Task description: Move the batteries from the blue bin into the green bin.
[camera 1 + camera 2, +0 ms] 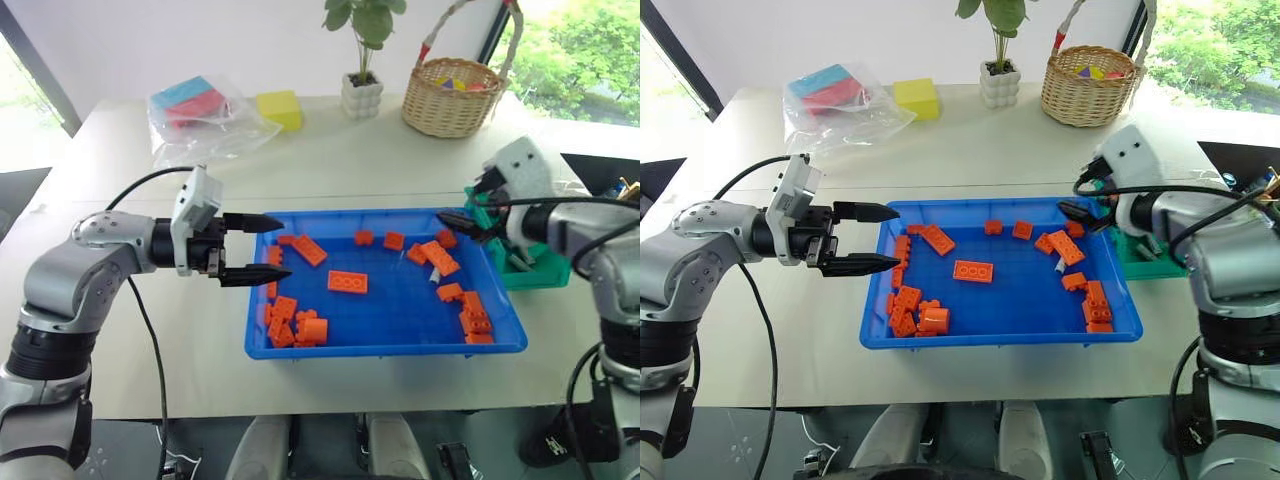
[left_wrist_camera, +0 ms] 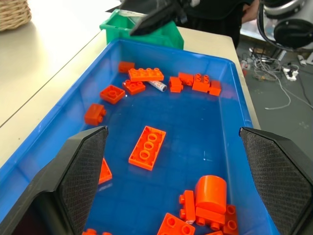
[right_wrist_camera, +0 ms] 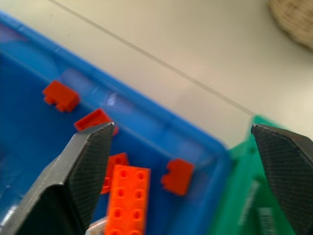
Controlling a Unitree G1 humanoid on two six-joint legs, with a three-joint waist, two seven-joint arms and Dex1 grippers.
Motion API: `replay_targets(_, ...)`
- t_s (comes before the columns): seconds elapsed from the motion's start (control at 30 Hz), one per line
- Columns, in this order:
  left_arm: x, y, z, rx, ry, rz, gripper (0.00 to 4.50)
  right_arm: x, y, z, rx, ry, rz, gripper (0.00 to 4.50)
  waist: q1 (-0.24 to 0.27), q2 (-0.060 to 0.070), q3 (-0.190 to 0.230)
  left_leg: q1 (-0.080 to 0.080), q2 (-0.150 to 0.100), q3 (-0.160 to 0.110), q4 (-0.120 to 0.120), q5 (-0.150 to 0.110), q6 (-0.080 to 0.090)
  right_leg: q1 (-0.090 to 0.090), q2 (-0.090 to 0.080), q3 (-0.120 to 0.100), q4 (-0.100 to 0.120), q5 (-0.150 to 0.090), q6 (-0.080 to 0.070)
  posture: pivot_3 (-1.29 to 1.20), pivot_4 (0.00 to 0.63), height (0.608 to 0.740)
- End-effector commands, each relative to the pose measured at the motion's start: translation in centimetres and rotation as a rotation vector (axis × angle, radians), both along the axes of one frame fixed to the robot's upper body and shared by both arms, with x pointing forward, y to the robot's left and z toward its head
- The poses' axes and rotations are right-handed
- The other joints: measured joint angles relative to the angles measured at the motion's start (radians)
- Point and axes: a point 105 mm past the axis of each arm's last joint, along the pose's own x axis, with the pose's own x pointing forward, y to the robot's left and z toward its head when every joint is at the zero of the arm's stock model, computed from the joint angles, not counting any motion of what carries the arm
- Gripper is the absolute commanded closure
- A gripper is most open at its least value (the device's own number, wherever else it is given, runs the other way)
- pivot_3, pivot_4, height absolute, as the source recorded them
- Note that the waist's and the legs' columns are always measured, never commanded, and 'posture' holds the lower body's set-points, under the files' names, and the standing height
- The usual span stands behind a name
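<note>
Battery (image 1: 436, 274): small, pale grey-white cylinder, thinner than the orange bricks (image 1: 347, 283) around it. Lies flat on the floor of the blue bin (image 1: 390, 349), toward the bin's right end, just beside a long orange brick (image 1: 439, 257). Long axis roughly front to back across the bin in the head views, slightly tilted; which end leads too small to tell. Second pale cylinder (image 1: 1145, 250) faintly visible inside the green bin (image 1: 548, 270), which stands touching the blue bin's right end.

Right gripper (image 1: 463, 224): fingers spread wide, holding nothing, poised over the far right corner of the blue bin next to the green bin.

Left gripper (image 1: 262, 248): fingers wide apart, empty, pointing sideways across the left rim of the blue bin, touching nothing.
</note>
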Motion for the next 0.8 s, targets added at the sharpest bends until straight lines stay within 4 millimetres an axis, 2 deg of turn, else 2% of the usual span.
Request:
replay_targets(0.03,-0.2,0.1,1.0,-0.014,-0.048,0.002,0.0,-0.6,-0.6,-0.4,0.039,0.004,-0.085,0.01,0.0,0.0,0.0,0.0,0.0,0.0,0.0,0.0,0.0,0.0,0.0,0.0,0.0,0.0,0.0,0.0,0.15,0.702)
replay_targets(0.17,-0.2,0.0,1.0,-0.015,-0.048,0.003,0.0,-0.9,-1.0,-2.4,0.092,0.062,-0.136,0.01,-0.003,0.0,0.0,0.0,0.0,0.0,0.0,0.0,0.0,0.0,0.0,0.0,0.0,0.0,0.0,0.0,0.15,0.702)
replay_targets(0.37,-0.1,-0.2,1.2,-0.02,-0.053,0.0,0.0,-1.4,-0.3,-4.9,0.126,0.116,-0.14,0.01,-0.004,-0.001,-0.001,0.002,0.0,0.0,0.0,0.0,0.0,0.002,0.001,0.0,0.001,0.0,0.0,0.0,0.15,0.702)
replay_targets(0.63,0.0,-0.1,1.4,-0.019,-0.059,0.004,0.0,-1.8,-0.4,-7.1,0.099,0.161,-0.146,0.01,0.003,-0.002,-0.001,0.004,0.0,0.0,0.0,0.0,0.0,0.004,0.001,0.0,0.0,0.0,0.0,0.0,0.15,0.702)
replay_targets(0.8,0.0,-0.1,1.5,-0.022,-0.059,0.007,0.0,-1.8,-0.1,-7.7,0.083,0.17,-0.135,0.01,0.016,-0.001,-0.001,0.004,0.0,0.0,0.0,0.0,0.0,0.004,0.001,0.0,0.0,0.0,0.0,0.0,0.15,0.702)
